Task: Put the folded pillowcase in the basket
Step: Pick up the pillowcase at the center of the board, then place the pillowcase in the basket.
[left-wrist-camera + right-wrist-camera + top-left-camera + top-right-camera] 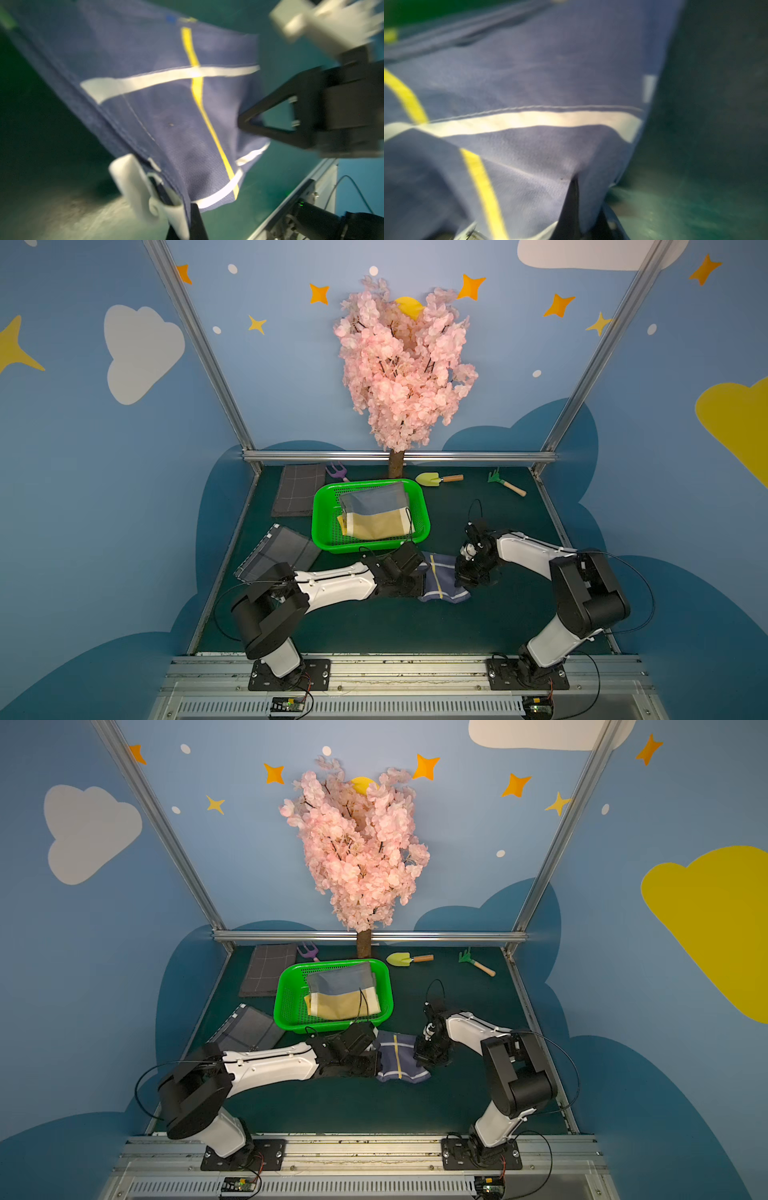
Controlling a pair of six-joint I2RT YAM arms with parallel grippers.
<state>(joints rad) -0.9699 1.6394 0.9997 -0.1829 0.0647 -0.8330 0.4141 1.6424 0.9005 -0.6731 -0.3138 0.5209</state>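
The folded pillowcase is navy blue with white and yellow stripes. It lies just in front of the basket, stretched between my two grippers. My left gripper is shut on the cloth's left edge. My right gripper is shut on its right edge, with fabric bunched over the jaws. The left wrist view shows the pillowcase taut and the right gripper pinching its far side. The bright green basket holds a folded blue-grey and yellow cloth.
Two grey checked cloths lie left of the basket, one at the back and one nearer. A pink blossom tree stands behind the basket. A purple toy fork, yellow trowel and green rake lie along the back edge.
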